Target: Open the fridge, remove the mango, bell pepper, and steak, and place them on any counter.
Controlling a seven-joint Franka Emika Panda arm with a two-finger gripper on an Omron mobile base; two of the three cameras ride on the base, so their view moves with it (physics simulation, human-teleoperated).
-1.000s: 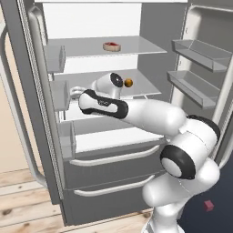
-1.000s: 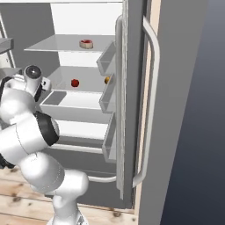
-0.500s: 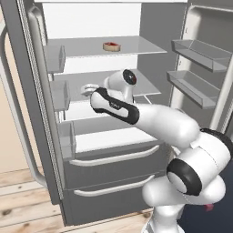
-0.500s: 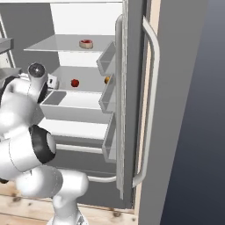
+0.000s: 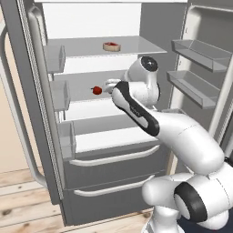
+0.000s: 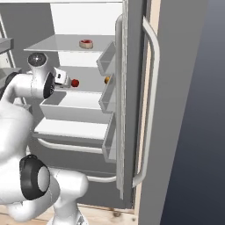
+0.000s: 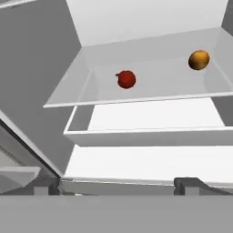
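Observation:
The fridge [image 5: 32, 104] stands open, its white inside showing. On its top shelf lies the steak [image 5: 111, 46] [image 6: 86, 43]. The red bell pepper [image 5: 96, 90] [image 6: 75, 82] [image 7: 126, 79] sits on the middle shelf, with the orange mango [image 6: 107, 80] [image 7: 199, 59] farther along that shelf. My gripper [image 5: 105, 86] [image 6: 65, 81] [image 7: 117, 184] hovers well out in front of this shelf, a good way from the pepper, open with nothing between its fingers. In the left base view my arm hides the mango. The counter is out of view.
Door bins [image 5: 200, 51] line the right door, and smaller bins [image 5: 57, 59] line the left one. A white crisper drawer [image 7: 150, 120] sits under the middle shelf. Two dark drawers with pale handles [image 5: 113, 158] are below. The outer door handle [image 6: 149, 105] is close by on the right.
My arm has swung up and right in the left base view, uncovering the bell pepper and covering the mango. The gripper stayed open. Nothing in the fridge moved.

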